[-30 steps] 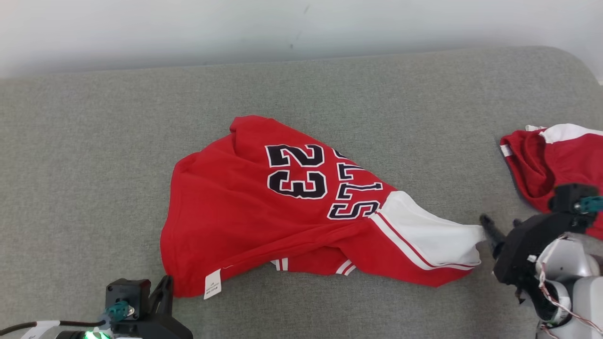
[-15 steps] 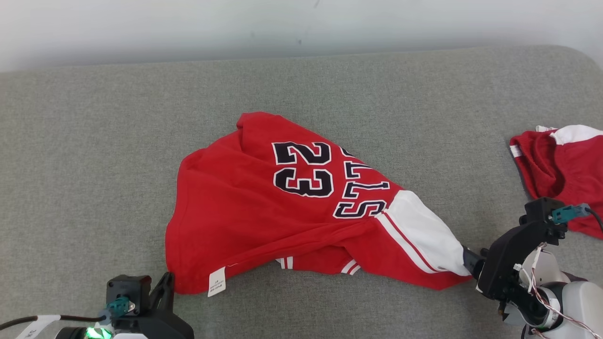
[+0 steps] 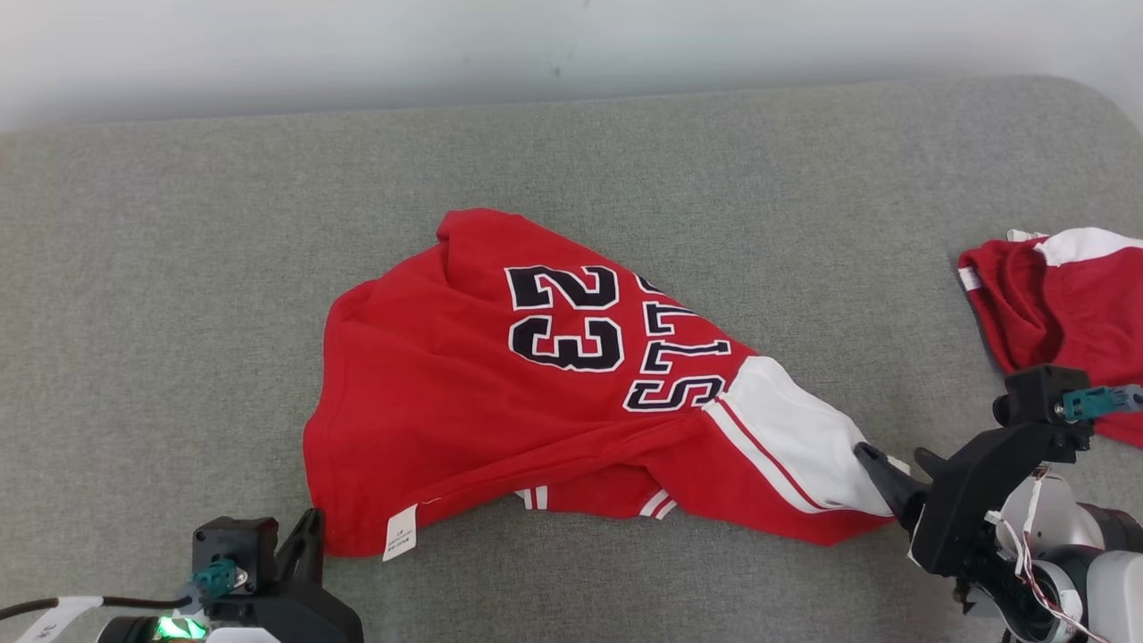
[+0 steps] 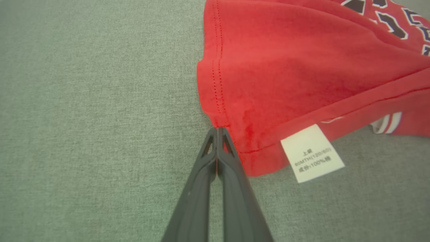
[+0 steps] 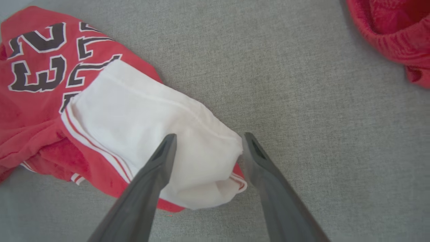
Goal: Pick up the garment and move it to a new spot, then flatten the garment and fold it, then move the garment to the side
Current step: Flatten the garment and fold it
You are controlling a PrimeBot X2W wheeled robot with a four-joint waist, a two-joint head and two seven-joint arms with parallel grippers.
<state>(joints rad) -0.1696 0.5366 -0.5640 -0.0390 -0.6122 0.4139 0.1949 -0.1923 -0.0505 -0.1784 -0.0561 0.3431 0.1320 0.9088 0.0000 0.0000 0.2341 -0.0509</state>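
The garment (image 3: pixel 446 411), a red jersey, lies crumpled mid-cushion (image 3: pixel 179 250). The left gripper (image 4: pixel 217 130) is closed, with its tips touching the hem corner; a pinch cannot be confirmed. The right gripper (image 5: pixel 209 136) reaches in from the lower right, jaws spread astride the white sleeve (image 5: pixel 134 114).

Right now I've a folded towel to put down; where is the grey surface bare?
Bare: the stretch left of the red jersey, the strip behind it to the wall, and the gap between it and the second garment. Crowded: its near corners, with the left end effector and right end effector.
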